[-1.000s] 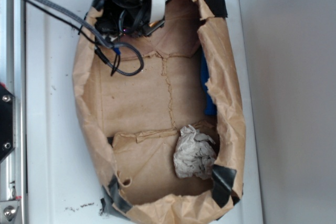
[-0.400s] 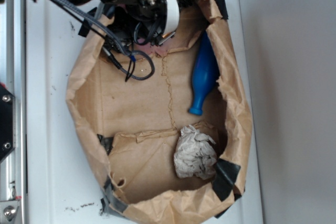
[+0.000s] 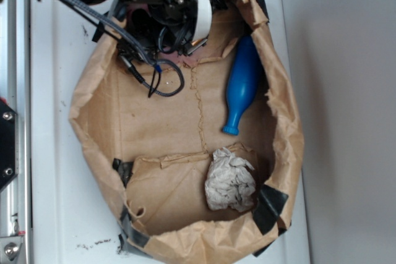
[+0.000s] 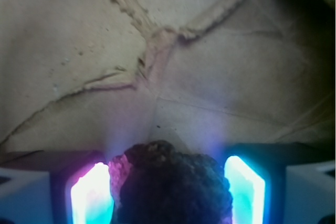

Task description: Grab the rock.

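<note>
In the wrist view the rock, a dark rough lump, sits between the two glowing fingers of the end effector, which looks clenched on it, with creased brown paper below. In the exterior view the end effector is at the top end of the open brown paper bag lying on the white bench; the rock is hidden there. A blue bowling-pin-shaped bottle lies by the bag's right wall, and a crumpled whitish paper ball rests below it, apart.
</note>
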